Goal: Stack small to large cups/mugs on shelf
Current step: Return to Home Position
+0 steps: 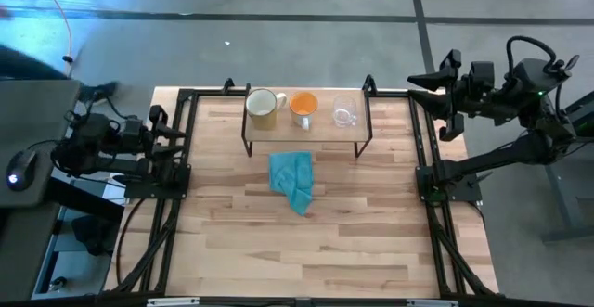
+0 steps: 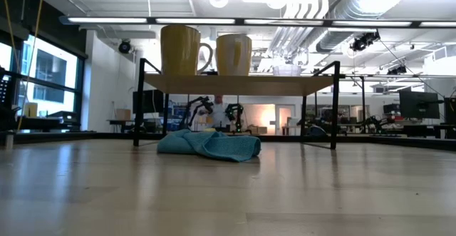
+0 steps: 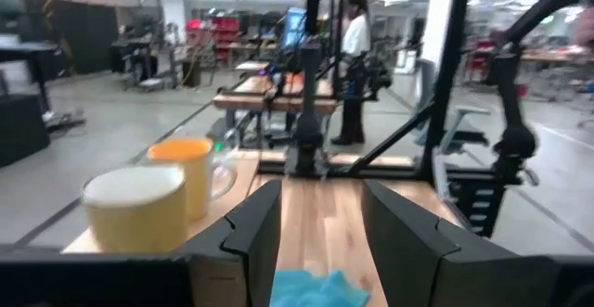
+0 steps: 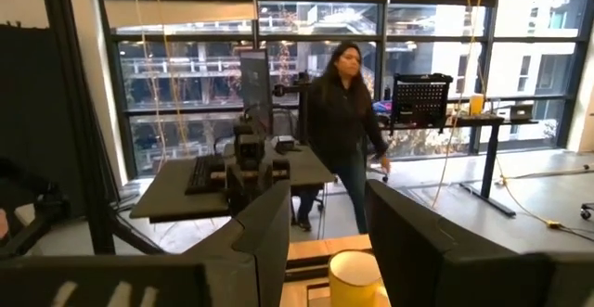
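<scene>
The shelf (image 1: 306, 136) stands at the table's far middle on thin black legs. Three vessels stand side by side on its board, each on its base: the pale cream mug (image 1: 263, 106) on the left, the orange mug (image 1: 303, 106) in the middle, the clear glass cup (image 1: 344, 112) on the right. The low view shows the cream mug (image 2: 179, 49), orange mug (image 2: 234, 54) and glass cup (image 2: 287, 70) in a row. My left gripper (image 3: 320, 242) is open at the table's left edge. My right gripper (image 4: 325, 242) is open beyond the far right corner. Both are far from the cups.
A crumpled teal cloth (image 1: 293, 181) lies on the table just in front of the shelf, partly under its near edge. The black frame rails (image 1: 422, 159) run along both sides of the table. A person (image 4: 343, 121) stands in the room beyond the table.
</scene>
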Tool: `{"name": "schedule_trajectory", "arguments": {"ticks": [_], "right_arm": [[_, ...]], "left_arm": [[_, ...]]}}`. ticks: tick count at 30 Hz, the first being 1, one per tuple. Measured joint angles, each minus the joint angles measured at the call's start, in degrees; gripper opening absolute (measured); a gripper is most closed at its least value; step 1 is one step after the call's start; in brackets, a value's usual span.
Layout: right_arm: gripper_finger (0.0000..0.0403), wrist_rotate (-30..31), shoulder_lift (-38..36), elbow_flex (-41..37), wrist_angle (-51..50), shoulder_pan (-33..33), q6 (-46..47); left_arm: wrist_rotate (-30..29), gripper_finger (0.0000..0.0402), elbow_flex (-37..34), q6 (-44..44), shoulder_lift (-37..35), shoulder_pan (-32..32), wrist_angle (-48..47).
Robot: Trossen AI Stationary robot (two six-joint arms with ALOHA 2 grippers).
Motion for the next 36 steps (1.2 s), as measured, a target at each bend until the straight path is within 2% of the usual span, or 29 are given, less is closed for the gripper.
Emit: {"name": "schedule_trajectory", "arguments": {"ticks": [7,16,32,36], "right_arm": [[0.0133,0.98,-0.02,0.00,0.50,0.00,0.05],[0.0133,0.96,0.00,0.00,0.26,0.00,0.46],[0.0133,0.94,0.31,0.00,-0.89,-0.01,0.45],[0.0133,0.92,0.30,0.00,-1.55,-0.01,1.38]], "left_arm": [[-1.45,0.0138,-5.41,-1.51,-5.52,0.00,0.53],[-2.77,0.0138,-8.38,-3.49,-5.42,0.00,0.48],[-1.20,0.0138,-24.43,-3.35,-5.38,-0.02,30.46],[-1.20,0.0138,-27.76,-3.29,-5.36,-0.02,35.42]]}}
